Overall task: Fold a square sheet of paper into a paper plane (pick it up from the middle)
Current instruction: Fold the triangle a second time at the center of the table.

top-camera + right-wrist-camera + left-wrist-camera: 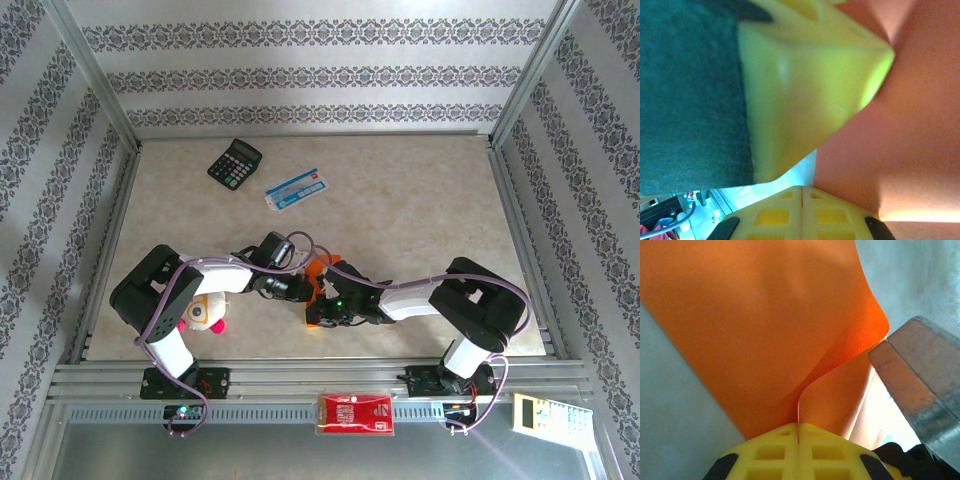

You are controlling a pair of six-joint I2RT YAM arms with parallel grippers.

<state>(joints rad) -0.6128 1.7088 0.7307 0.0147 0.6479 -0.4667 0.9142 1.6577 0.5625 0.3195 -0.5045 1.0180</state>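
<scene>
Left pincer (799, 427) clamps orange paper (765, 330) over marbled table (420, 200)

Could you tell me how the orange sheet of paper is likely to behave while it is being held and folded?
Probably floppy: the orange sheet curls in an S-bend just above the shut left gripper pinching it. It looks thin and light, glowing where light passes through, so it likely creases or tears easily if pulled.
</scene>
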